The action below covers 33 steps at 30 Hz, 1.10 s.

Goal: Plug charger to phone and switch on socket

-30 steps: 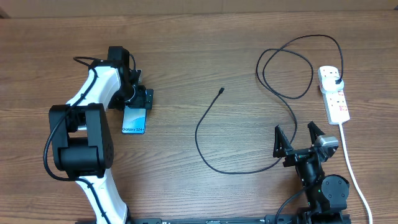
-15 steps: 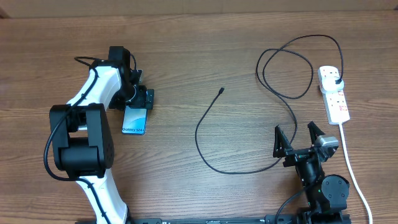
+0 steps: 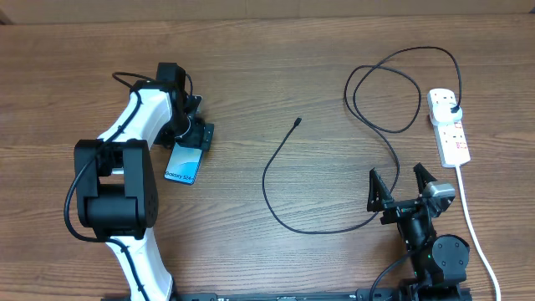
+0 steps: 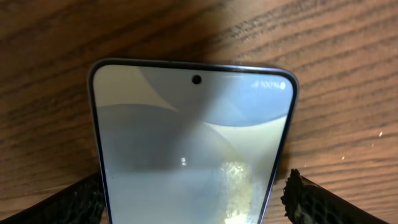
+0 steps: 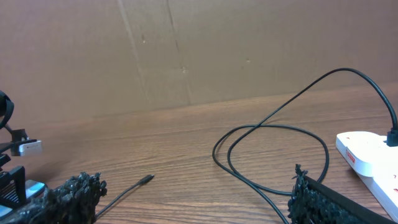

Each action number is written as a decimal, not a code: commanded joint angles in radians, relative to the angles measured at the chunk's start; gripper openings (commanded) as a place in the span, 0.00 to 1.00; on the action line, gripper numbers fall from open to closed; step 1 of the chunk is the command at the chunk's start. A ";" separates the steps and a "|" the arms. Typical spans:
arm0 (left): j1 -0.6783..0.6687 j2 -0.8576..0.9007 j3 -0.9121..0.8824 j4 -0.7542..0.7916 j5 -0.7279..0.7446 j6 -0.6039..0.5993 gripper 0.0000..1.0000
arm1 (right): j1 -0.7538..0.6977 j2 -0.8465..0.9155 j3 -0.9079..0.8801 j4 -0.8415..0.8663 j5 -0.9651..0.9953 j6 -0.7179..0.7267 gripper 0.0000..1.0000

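Phone (image 3: pixel 182 164) in left hand (image 3: pixel 191 145), charger (image 3: pixel 264 177) — well apart

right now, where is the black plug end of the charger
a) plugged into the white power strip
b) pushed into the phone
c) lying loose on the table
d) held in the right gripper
a: the plug sits in the far end of the socket, and only the connector tip lies loose on the table.

Your phone (image 4: pixel 193 155) screen-up on the wood table (image 4: pixel 348 50), punch-hole at 12 o'clock, left gripper (image 4: pixel 194 208) fingertips (image 4: pixel 314 202) at 4 and 8 o'clock.
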 commanded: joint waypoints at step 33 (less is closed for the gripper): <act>0.002 0.045 -0.021 -0.040 -0.027 0.142 0.89 | 0.005 -0.011 -0.011 0.003 0.013 -0.001 1.00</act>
